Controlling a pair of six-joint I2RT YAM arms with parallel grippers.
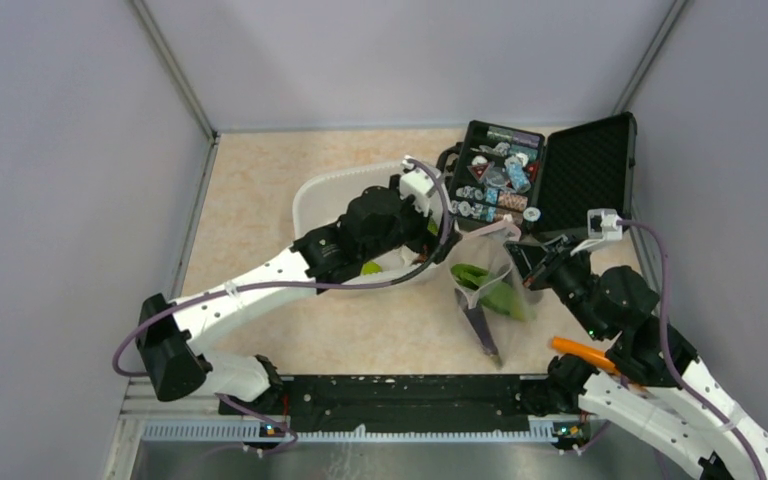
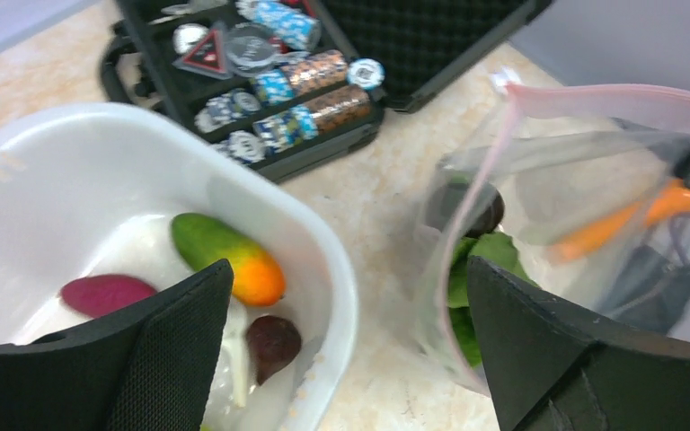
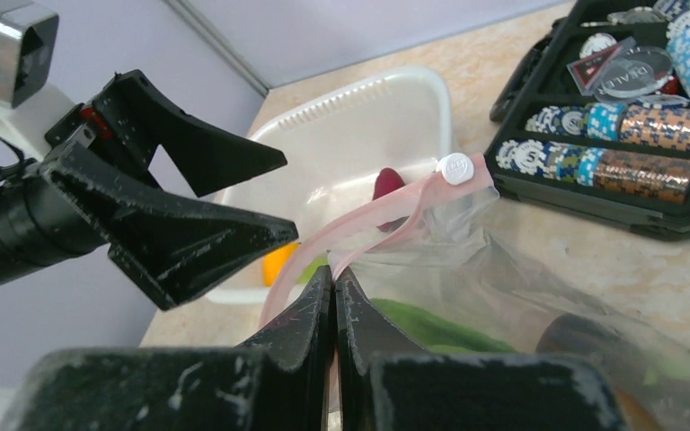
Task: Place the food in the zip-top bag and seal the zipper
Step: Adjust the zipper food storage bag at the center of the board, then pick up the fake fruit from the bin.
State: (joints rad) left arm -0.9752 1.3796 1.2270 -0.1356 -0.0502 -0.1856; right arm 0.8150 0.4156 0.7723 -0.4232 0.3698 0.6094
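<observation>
The clear zip-top bag (image 1: 488,290) stands between the tub and my right arm, mouth open. My right gripper (image 3: 334,278) is shut on its pinkish zipper strip (image 3: 386,211), holding the mouth up; a white slider (image 3: 455,168) sits at the strip's end. A green leafy piece (image 2: 483,260) and a dark piece (image 2: 474,214) lie inside the bag. My left gripper (image 2: 350,359) is open and empty, over the tub's rim beside the bag. In the tub lie a green-orange fruit (image 2: 229,256), a purple piece (image 2: 103,294), a dark brown piece (image 2: 272,344) and a whitish piece (image 2: 234,359).
The white plastic tub (image 1: 312,200) stands left of the bag. An open black case (image 1: 520,175) with chips stands at the back right, close behind the bag. An orange elongated piece (image 1: 582,352) lies by my right arm. Walls enclose the table on three sides.
</observation>
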